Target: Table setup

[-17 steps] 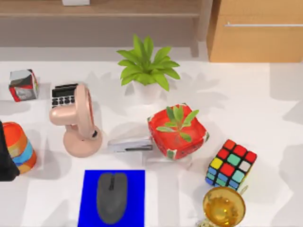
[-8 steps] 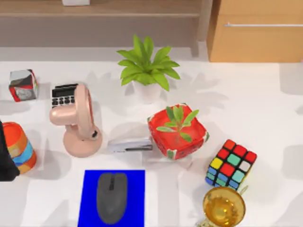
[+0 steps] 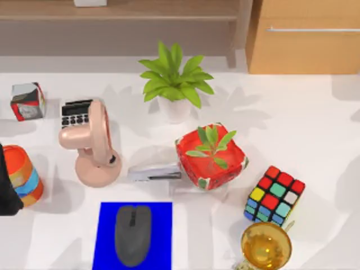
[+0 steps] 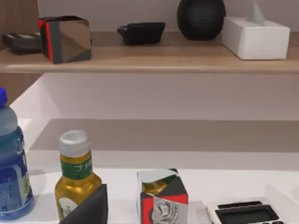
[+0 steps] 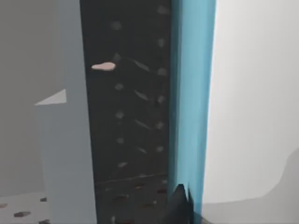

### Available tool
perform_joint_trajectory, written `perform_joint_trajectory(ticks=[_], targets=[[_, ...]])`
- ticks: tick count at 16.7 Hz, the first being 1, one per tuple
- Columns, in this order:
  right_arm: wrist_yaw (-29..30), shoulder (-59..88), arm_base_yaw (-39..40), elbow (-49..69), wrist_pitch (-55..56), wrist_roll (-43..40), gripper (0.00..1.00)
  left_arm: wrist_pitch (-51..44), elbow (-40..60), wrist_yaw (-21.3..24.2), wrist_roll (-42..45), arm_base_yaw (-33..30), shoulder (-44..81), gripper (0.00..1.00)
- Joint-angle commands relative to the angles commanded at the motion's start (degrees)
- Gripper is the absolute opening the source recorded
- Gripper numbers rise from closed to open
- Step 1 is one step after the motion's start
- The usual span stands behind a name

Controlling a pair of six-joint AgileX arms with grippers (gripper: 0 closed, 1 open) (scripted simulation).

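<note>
A dark grey mouse [image 3: 133, 234] lies on a blue mat [image 3: 160, 216] at the table's front. Behind it lie a silver stapler [image 3: 153, 172] and a pink desk fan [image 3: 93, 147], with a calculator [image 3: 75, 114] at the fan's far side. A red pot with a small plant [image 3: 211, 156] stands at the middle, and a white-potted plant [image 3: 175, 84] stands farther back. My left gripper [image 3: 8, 191] is a dark shape at the table's left edge, next to a striped orange cup [image 3: 23, 174]. The right wrist view faces a dark panel [image 5: 126, 116] with a blue edge.
A colour cube [image 3: 274, 196] and a golden cup [image 3: 265, 246] stand at the front right. A mirrored red cube [image 3: 27, 101] sits at the back left, near a yellow drink bottle [image 4: 75, 177] and a blue water bottle [image 4: 10, 177]. Behind the table are a wooden shelf [image 4: 149, 58] and a cabinet [image 3: 304, 39].
Shadows at the table's right edge have shifted and thinned. The things on the table and my left arm have not moved.
</note>
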Motion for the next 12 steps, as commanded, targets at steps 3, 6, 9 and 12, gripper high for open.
perform_joint_trajectory(ticks=[3,6,9,12], targets=[[0.1,0.3,0.0,0.2,-0.1,0.0,0.0,0.0,0.0,0.0,0.0,0.0,0.0,1.0],[0.1,0.3,0.0,0.2,-0.1,0.0,0.15,0.0,0.0,0.0,0.0,0.0,0.0,1.0],[0.1,0.3,0.0,0.2,-0.1,0.0,0.38,0.0,0.0,0.0,0.0,0.0,0.0,1.0],[0.1,0.3,0.0,0.2,-0.1,0.0,0.6,0.0,0.0,0.0,0.0,0.0,0.0,1.0]])
